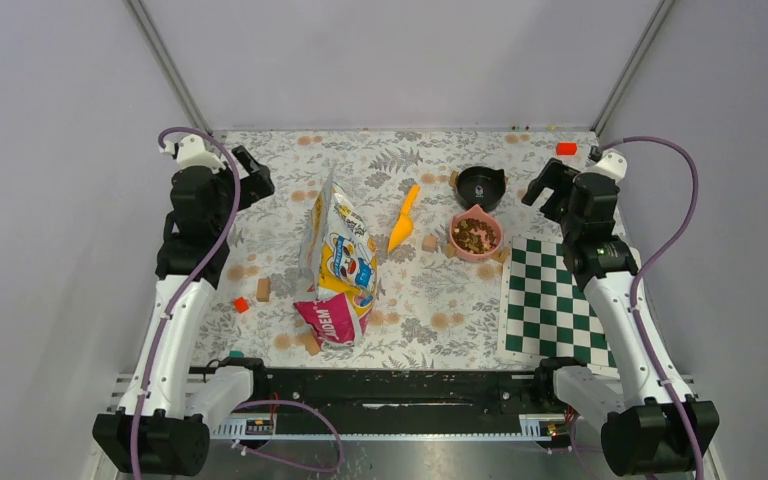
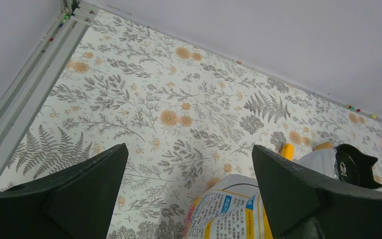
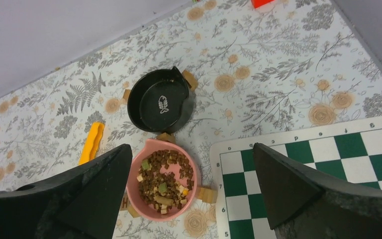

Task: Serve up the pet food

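The pet food [image 1: 475, 235] is a heap of small brown kibble lying in a pink bowl [image 1: 490, 249]; it shows clearly in the right wrist view [image 3: 165, 175]. An empty black bowl [image 1: 481, 187] stands just behind it, also in the right wrist view [image 3: 158, 99]. A yellow scoop [image 1: 403, 218] lies left of the bowls. The glossy cat-food bag [image 1: 338, 262] stands left of centre. My left gripper [image 1: 256, 175] is open and empty at the far left. My right gripper [image 1: 540, 187] is open and empty, above and right of the bowls.
A green-and-white chessboard mat [image 1: 550, 300] lies at the right front. Tan wooden cubes [image 1: 263, 289] are scattered about, some beside the pink bowl [image 3: 207, 194]. Small red blocks sit at the left front [image 1: 241, 304] and far right back [image 1: 566, 148].
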